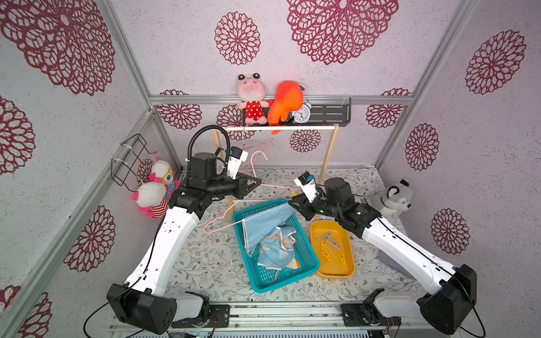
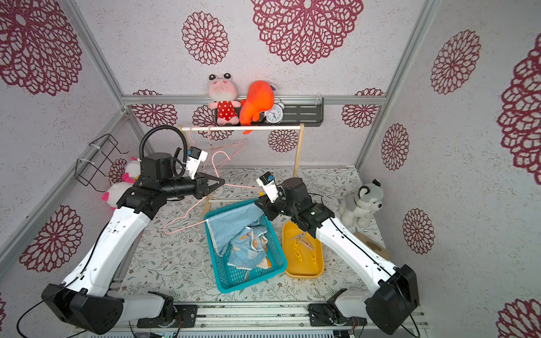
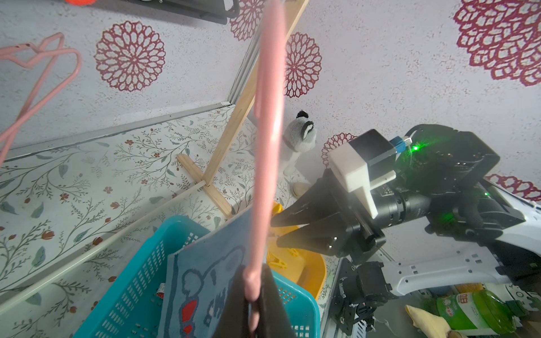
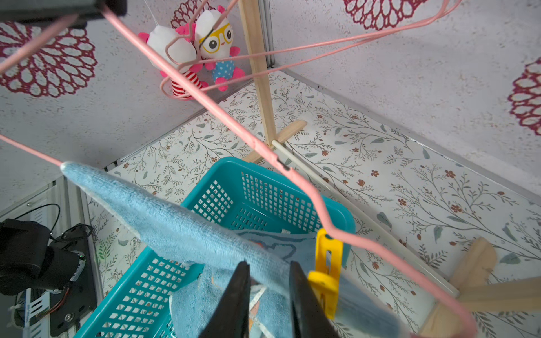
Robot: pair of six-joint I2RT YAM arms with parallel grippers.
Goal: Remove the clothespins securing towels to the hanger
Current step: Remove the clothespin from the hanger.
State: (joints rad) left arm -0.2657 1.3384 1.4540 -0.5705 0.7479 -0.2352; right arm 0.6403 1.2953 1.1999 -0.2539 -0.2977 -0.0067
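A pink wire hanger [image 1: 278, 186] is held above the table, and my left gripper [image 1: 259, 183] [image 3: 254, 272] is shut on its wire. A blue towel [image 1: 266, 219] [image 4: 181, 225] with a cartoon print [image 3: 205, 272] hangs from it over the teal basket [image 1: 263, 288]. A yellow clothespin [image 1: 294, 193] [image 4: 328, 263] clips the towel at the hanger's right end. My right gripper [image 1: 291, 202] [image 4: 269, 264] is at the towel's top edge beside that clothespin. Its jaws stand apart, and the clip lies outside one finger. One more towel lies crumpled in the basket.
A yellow tray [image 1: 348, 263] right of the basket holds several loose clothespins [image 1: 329, 243]. Behind stands a wooden rack [image 1: 281, 128] with another pink hanger [image 1: 260, 145]. A plush husky [image 1: 392, 199] sits at the right wall, plush dolls [image 1: 155, 190] and a wire basket [image 1: 131, 158] at the left.
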